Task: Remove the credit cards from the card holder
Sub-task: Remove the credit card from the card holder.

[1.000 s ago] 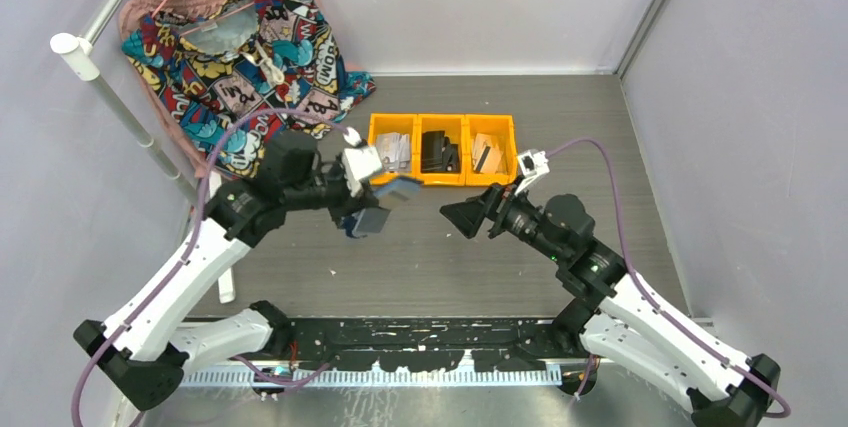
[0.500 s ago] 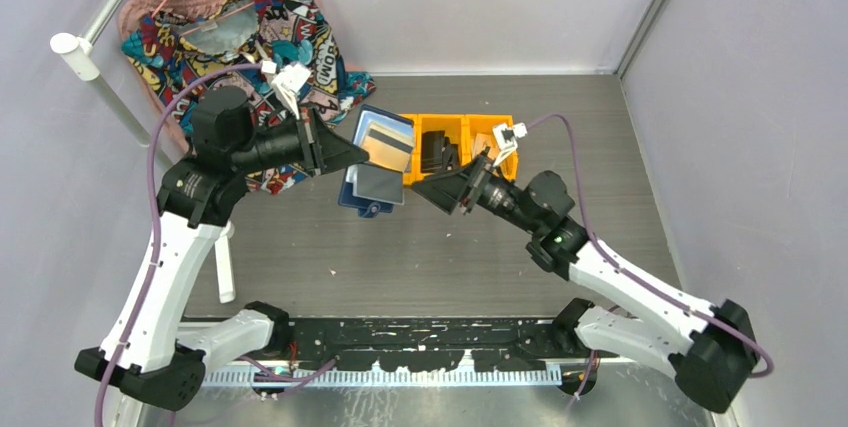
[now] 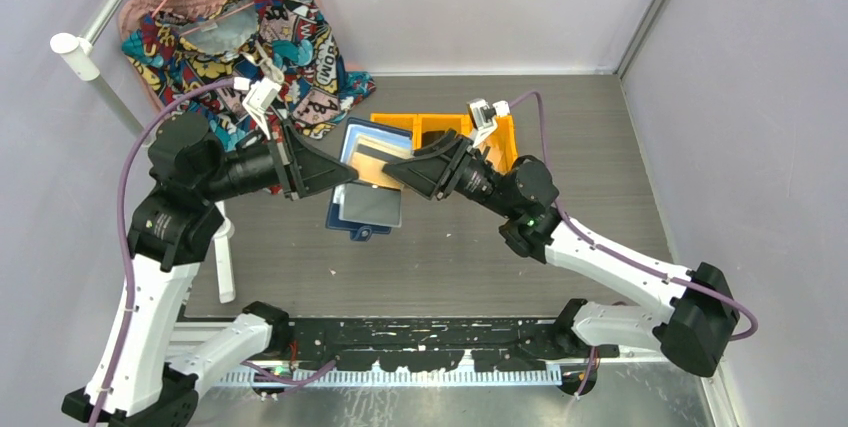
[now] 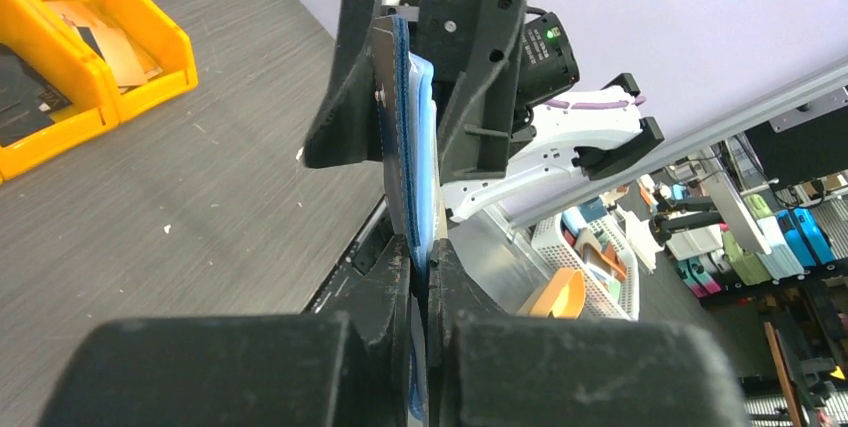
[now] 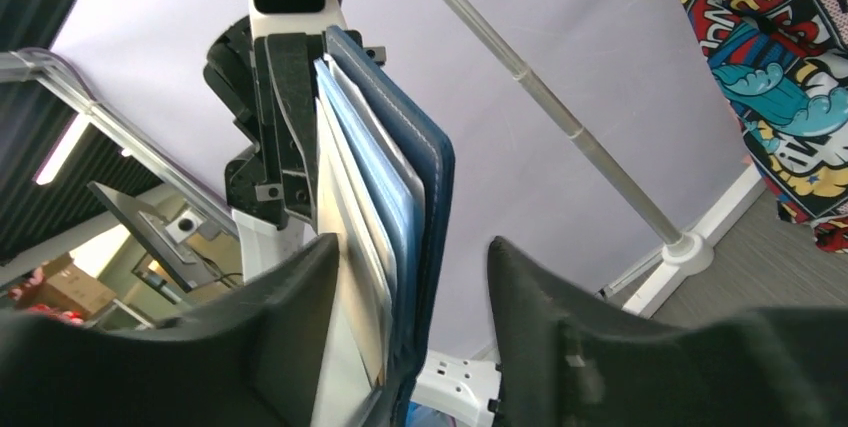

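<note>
Holding the card holder (image 3: 365, 209) open in mid-air above the table (image 3: 600, 147): left gripper (image 3: 335, 175) clamped shut on one edge. Right gripper (image 3: 398, 172) straddles the opposite edge, fingers apart, nothing pinched yet. Credit cards (image 5: 345, 217) sit in the pockets; others already lie in the orange bins. Judged: extraction under way, some cards left to pull

light: bright, even, overhead | shadows: soft | top view: sharp | wrist views: foreground blurred
</note>
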